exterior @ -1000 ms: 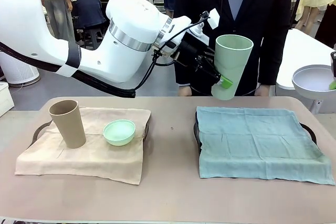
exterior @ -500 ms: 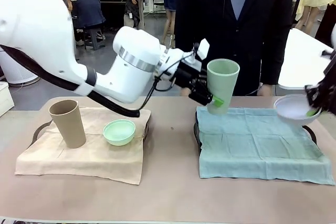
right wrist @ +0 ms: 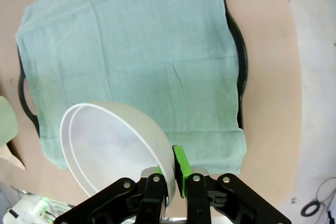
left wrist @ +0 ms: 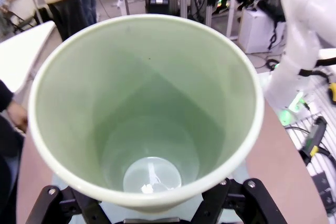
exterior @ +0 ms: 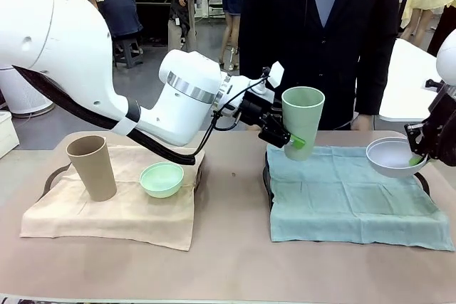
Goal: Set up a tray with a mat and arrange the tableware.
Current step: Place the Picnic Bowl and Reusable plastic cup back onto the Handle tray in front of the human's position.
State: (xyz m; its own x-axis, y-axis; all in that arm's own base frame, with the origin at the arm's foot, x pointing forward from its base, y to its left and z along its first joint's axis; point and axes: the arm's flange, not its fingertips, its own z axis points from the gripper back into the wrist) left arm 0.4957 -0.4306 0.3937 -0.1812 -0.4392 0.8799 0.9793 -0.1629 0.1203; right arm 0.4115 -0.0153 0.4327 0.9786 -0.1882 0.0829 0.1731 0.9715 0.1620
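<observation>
1. The pale green cup [exterior: 302,119] is clasped low on its wall by the left gripper [exterior: 291,140], kept upright above the teal mat's [exterior: 349,194] far left corner, apparently for setting down.
2. The white bowl [exterior: 390,156] is pinched at its rim by the right gripper [exterior: 419,156], tilted over the mat's right edge.
3. The tan cup [exterior: 92,167] and mint bowl [exterior: 162,179] are already seated on the beige mat [exterior: 114,208].
</observation>
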